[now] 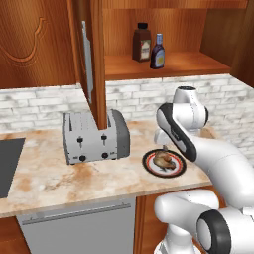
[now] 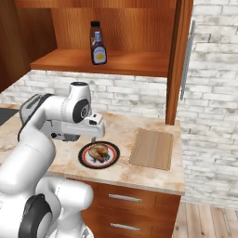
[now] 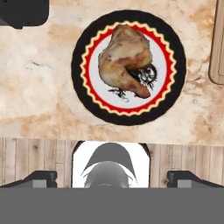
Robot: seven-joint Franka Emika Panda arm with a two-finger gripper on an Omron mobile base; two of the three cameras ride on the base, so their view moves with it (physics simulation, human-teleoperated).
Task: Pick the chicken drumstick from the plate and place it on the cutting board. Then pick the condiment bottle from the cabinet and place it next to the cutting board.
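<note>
**Operator:** Marble counter (image 1: 49, 173), pale brick wall behind it. Where do I stand with the job?

**Observer:** You stand at the very start. Your small golden-brown roasted chicken drumstick (image 3: 124, 61) lies on the round plate with black rim, red ring and white centre (image 3: 131, 118), near the counter's front edge. Nothing has been lifted off it.

**Operator:** And the pincer?

**Observer:** Your two-finger gripper (image 3: 112, 178) hangs above the plate. In the hand view its dark fingertips (image 3: 41, 177) sit far apart at the bottom corners, so it is spread wide and holds nothing. In the right base view the hand (image 2: 95, 132) is above the plate, apart from the meat.

**Operator:** Where does the meat go?

**Observer:** Your flat rectangular light-brown wooden cutting board (image 2: 151, 148) lies bare just beside the plate, on its right side as seen in the right base view.

**Operator:** The second half?

**Observer:** Untouched, I judge. Your small dark bottle with blue neck and pale label (image 1: 158, 52) stands upright on the shelf of the open reddish-brown wooden cabinet (image 1: 168, 65), close beside a taller brown bottle with black cap (image 1: 142, 43). You have both picks and both placements ahead of you. A silver toaster (image 1: 94, 136) stands well left of the plate.
</note>
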